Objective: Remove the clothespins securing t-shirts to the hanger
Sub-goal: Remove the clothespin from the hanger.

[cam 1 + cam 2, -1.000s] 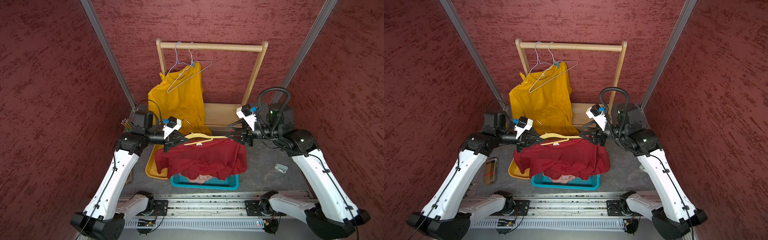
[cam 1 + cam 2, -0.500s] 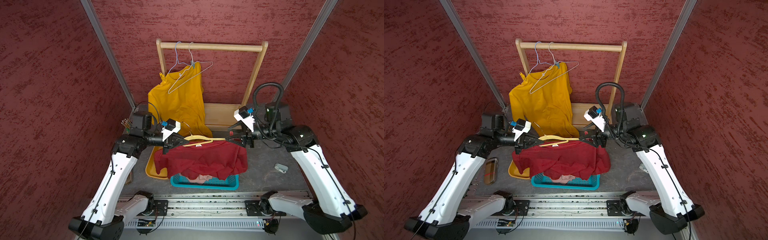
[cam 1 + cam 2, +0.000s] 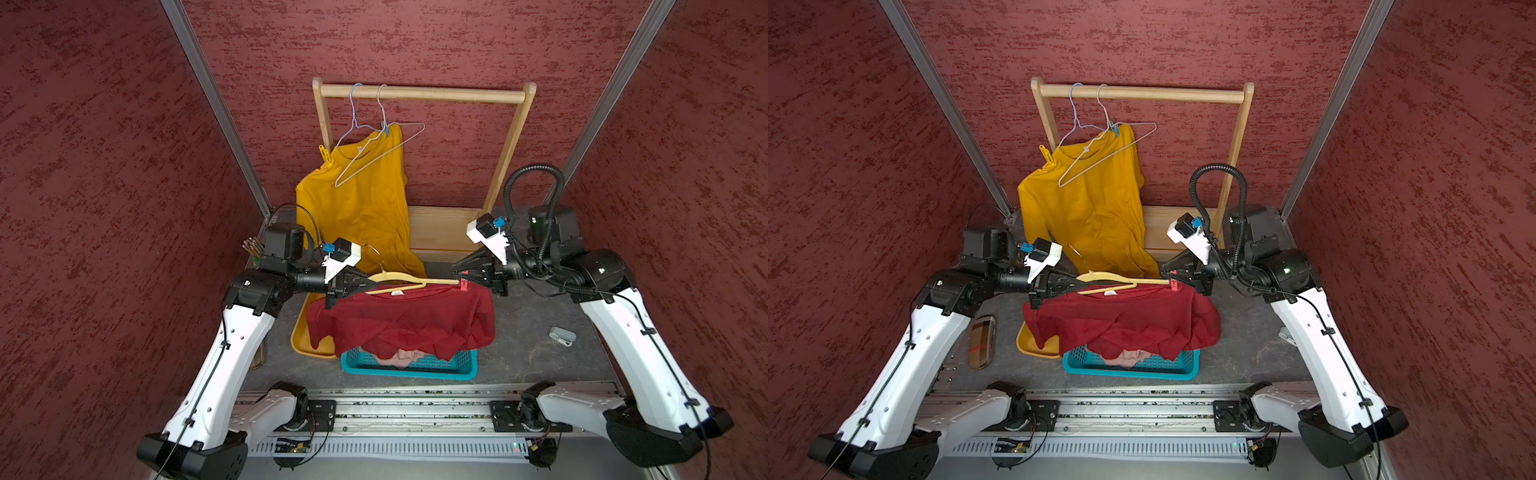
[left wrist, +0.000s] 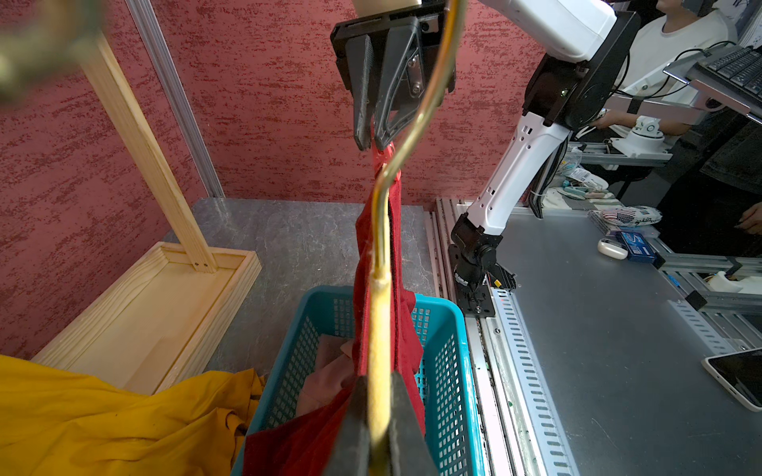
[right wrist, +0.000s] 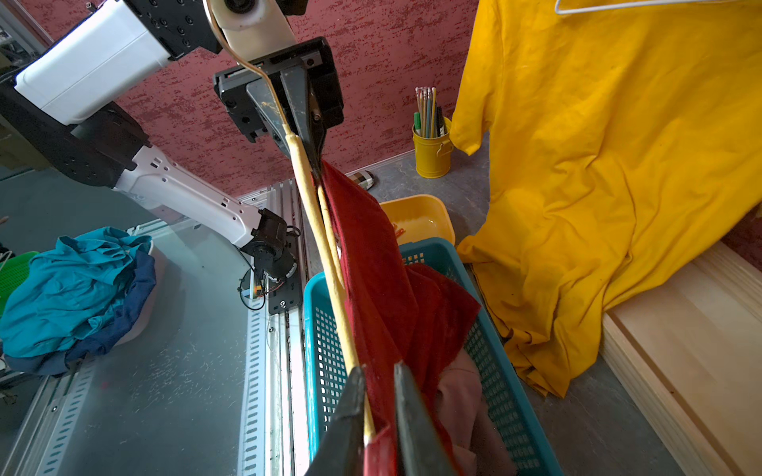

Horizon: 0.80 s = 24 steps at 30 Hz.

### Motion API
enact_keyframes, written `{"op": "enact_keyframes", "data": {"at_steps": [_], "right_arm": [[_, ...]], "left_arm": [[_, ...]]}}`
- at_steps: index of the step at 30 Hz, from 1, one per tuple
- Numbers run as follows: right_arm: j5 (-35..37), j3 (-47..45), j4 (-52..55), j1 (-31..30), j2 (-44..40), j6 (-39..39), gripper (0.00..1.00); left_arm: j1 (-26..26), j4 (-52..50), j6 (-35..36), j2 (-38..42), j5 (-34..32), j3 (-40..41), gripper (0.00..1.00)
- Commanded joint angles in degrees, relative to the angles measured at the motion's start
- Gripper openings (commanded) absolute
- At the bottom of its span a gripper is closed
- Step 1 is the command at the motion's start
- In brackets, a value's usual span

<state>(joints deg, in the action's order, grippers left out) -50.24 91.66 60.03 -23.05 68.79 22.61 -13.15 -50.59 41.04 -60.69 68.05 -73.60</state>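
Top views, centre frame: one yellow hanger is held level between the two arms.
- Left tool: clamped tight on the hanger's picture-left end. The left wrist view shows both fingers pressed against the bar.
- Right tool: at the picture-right end, pinched onto the red clothespin. That peg pins the dark red t-shirt to the hanger.

T-shirts, three:
- the dark red one, draped below the hanger
- mustard t-shirt, hanging upper centre on the wooden rack
- pale pink t-shirt, bunched in the teal basket, lower centre

Clothespins seen clamped, three:
- the red one
- yellow clothespin and light blue clothespin, both at the mustard shirt's shoulders

Hangers, three:
- the yellow one
- bluish wire hanger and white wire hanger, both hooked on the rail

One yellow tray sits on the bench, just left of the basket.
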Motion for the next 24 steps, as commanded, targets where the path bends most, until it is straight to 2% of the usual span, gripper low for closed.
{"op": "enact_keyframes", "data": {"at_steps": [1, 11, 17, 24], "right_arm": [[-1.0, -1.1, -2.0, -0.2, -0.7, -1.5, 0.0], [9.2, -3.3, -16.1, -0.2, -4.7, -9.5, 0.0], [9.5, -6.0, -20.8, -0.2, -6.1, -12.0, 0.0], [10.7, -11.9, -28.6, -0.2, -7.5, -18.3, 0.0]], "left_arm": [[-0.3, 0.5, 1.1, 0.5, 0.7, 0.0, 0.0], [-7.4, 1.1, 1.0, -4.7, -3.7, 0.8, 0.0], [-8.9, 1.8, 0.6, -8.4, -3.2, 1.1, 0.0], [-13.3, 8.0, -5.0, -16.7, -2.7, 3.1, 0.0]]}}
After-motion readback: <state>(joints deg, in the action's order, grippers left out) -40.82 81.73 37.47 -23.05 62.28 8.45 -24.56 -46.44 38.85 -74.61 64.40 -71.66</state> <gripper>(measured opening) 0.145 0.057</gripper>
